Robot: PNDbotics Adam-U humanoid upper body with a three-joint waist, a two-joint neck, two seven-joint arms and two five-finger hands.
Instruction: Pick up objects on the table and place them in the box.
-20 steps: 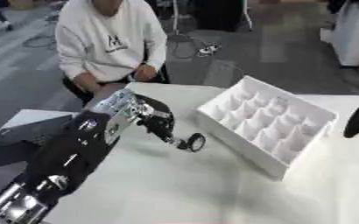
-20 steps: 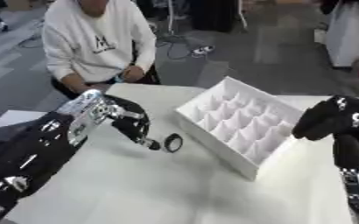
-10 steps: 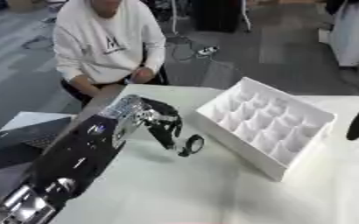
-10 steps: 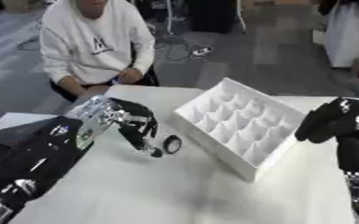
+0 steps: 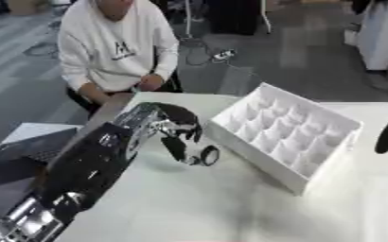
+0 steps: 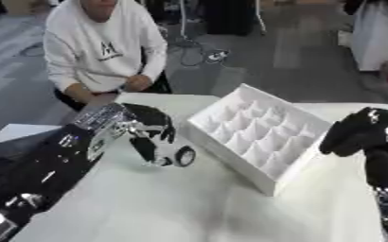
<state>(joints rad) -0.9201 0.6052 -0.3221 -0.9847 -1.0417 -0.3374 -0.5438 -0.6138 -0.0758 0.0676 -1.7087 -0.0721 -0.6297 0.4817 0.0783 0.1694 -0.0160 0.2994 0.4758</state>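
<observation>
One left hand [image 5: 171,127] — seemingly pinching dark ring [image 5: 209,155]; labels unreadable.

— How is the light?
— Even and bright from overhead; the white counter [image 5: 230,198] glares a little.
— Sharpness?
— Soft throughout; the left robot hand [image 5: 174,130] casts a faint shadow.

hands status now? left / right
Left hand: fingers curled down at a small black ring-shaped object on the table; whether they pinch it cannot be told.
Right hand: fingers open, holding nothing, beside the white box.
</observation>
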